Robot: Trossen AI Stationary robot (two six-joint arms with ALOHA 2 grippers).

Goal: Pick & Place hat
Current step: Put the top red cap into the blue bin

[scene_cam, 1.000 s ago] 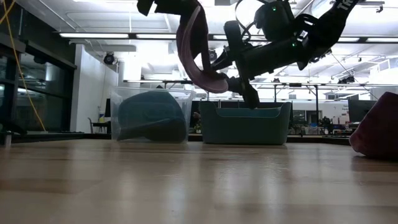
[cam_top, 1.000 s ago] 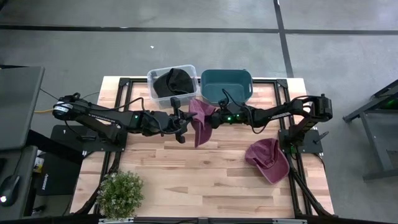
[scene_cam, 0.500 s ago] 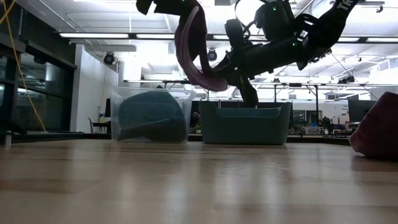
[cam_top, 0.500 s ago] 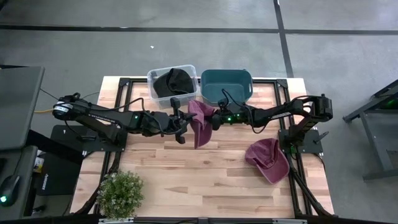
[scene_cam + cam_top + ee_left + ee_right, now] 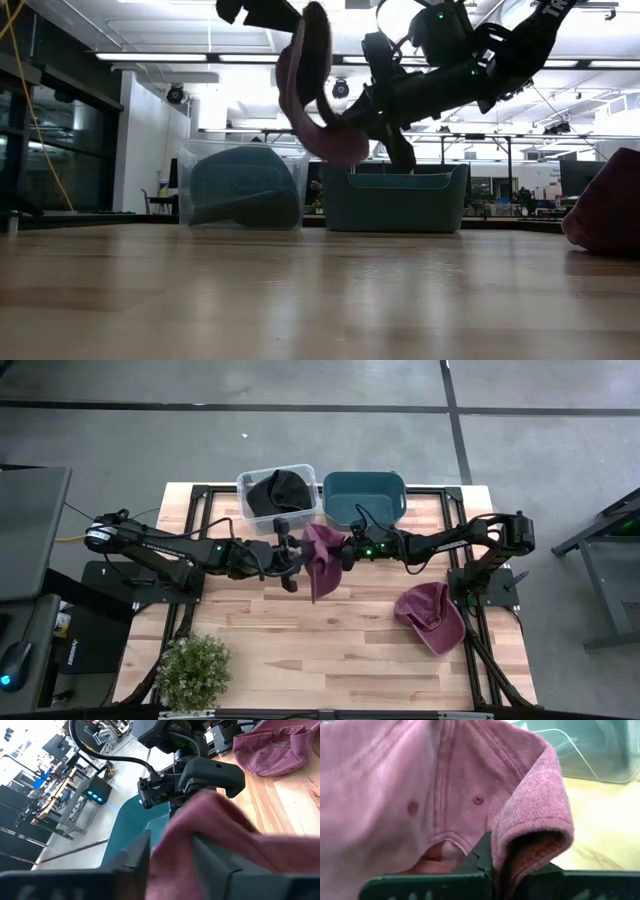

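Wooden table (image 5: 300, 630), both grippers clamping maroon hat (image 5: 320, 555)

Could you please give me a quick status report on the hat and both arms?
Left tool and right tool both shut on the maroon hat, held above mid-table. Teal bin just behind. Second maroon hat lies near the right edge, out of the way.

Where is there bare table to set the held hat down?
Bare wood lies between the plant and the second maroon hat. It is crowded at the back: clear bin, teal bin, and both hands on the held hat.
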